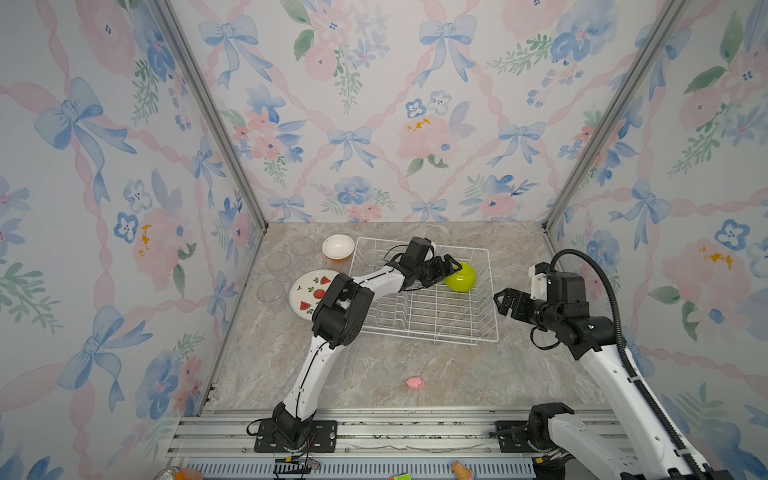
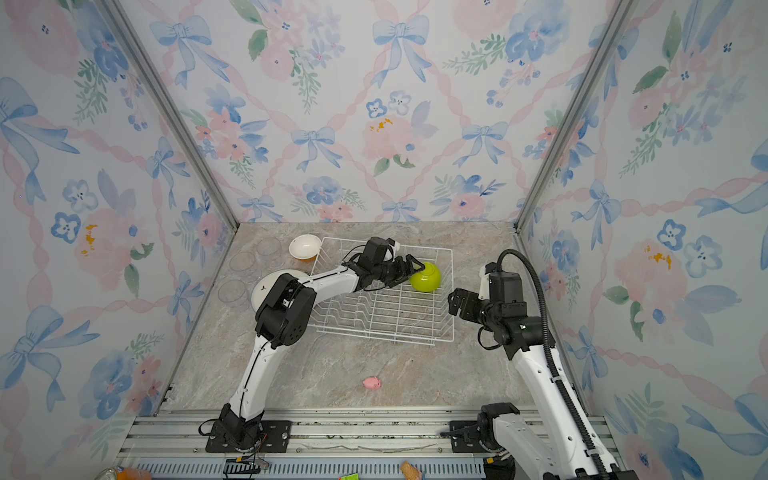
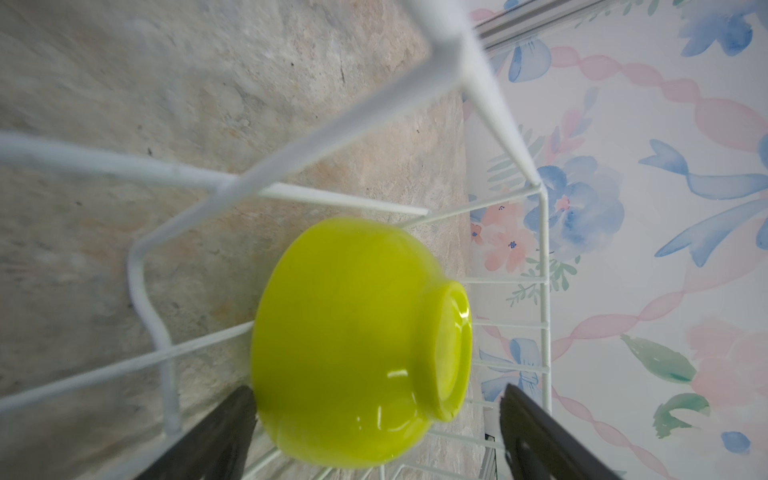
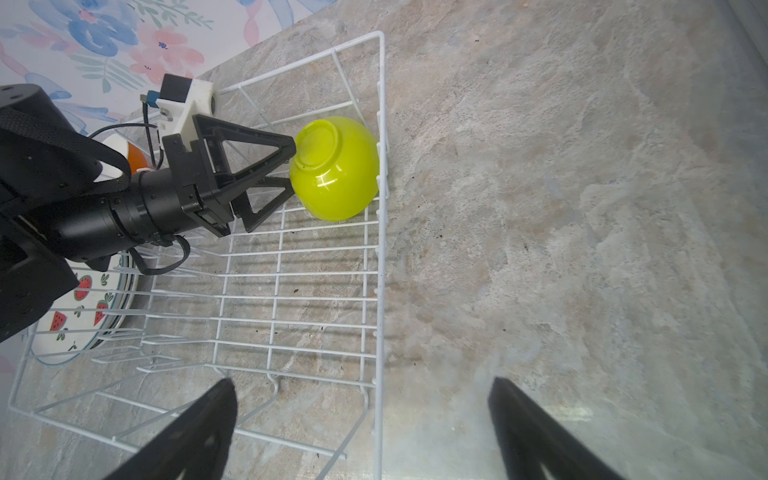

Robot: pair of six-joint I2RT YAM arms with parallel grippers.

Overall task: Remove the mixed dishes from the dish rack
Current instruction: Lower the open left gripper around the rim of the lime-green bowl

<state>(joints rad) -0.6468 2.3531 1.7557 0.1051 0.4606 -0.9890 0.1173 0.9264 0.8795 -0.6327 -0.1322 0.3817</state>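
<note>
Now lime-green glossy bowl (image 1: 461, 277), tipped w/ foot ring showing, sits in far right corner of white wire dish rack (image 1: 457, 338). L gripper (image 3: 376, 390) jaws spread either side, not clamped; R gripper (image 1: 500, 301) open, empty. Risk: slick curved wall squirts out on closing, or rim snags wire.

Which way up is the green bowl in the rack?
Upside down, tilted: green bowl shows its base ring, its opening hidden beneath.
</note>
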